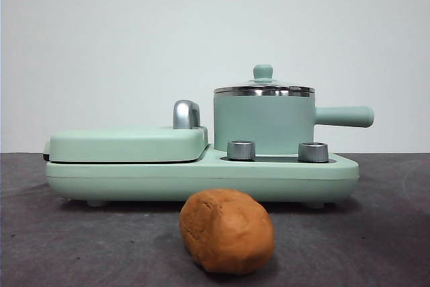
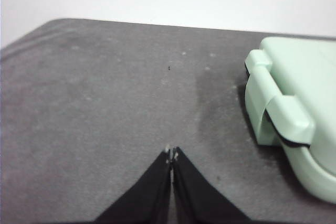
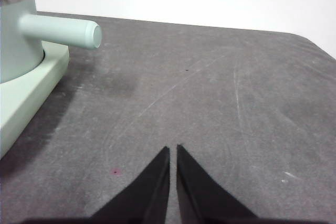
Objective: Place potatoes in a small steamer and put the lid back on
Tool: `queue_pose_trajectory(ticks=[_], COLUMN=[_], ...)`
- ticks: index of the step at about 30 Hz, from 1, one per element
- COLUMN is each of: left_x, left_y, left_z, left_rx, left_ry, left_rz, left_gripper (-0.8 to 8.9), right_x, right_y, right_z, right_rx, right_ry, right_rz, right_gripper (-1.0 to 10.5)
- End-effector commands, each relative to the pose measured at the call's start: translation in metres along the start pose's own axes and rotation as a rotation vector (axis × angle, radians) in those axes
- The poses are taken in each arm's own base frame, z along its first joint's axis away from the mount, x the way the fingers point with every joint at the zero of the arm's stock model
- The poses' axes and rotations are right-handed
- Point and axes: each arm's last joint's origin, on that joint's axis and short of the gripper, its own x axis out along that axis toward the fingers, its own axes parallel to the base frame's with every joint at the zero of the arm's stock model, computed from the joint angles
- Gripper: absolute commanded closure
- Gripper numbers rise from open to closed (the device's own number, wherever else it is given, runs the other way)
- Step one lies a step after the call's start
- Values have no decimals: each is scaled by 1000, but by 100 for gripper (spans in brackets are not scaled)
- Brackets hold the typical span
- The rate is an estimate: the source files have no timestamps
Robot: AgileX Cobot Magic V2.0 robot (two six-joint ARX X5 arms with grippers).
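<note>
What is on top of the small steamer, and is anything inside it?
The lid sits on the small steamer, its mint knob up. The pot's inside is hidden by the opaque wall and the lid. The potato lies on the table in front of the appliance.

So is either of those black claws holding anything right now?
No, nothing is held. The left gripper and right gripper are both shut on nothing above the table; the potato lies untouched.

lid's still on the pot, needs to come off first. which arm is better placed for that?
Probably right. The right gripper, shut and empty, has the small steamer close by in its wrist view, with the lid seated on it. The left gripper, also shut, sees only the griddle cover end.
</note>
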Motion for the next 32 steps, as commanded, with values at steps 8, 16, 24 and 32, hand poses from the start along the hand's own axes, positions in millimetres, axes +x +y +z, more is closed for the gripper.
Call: queue_pose_trajectory(ticks=[8,16,24,32], left_x=[-1,-10,-19,-22], left_y=[-7,-17,-29,-43], left_z=[10,37,93,145], left_rx=[-173,-223,-197,-70], left_ry=[-85,-24,42,171], left_rz=[-225,-397,-517,-689], left_gripper=[807,806,806,806], right_x=[0,-15,-44,-59], right_y=[4,5,6,9], right_z=[4,37,93,144], right_rx=[307,433,415,266], right_ry=[-21,-45,30,157], right_rz=[133,253,342,505], right_gripper=[931,932,933,932])
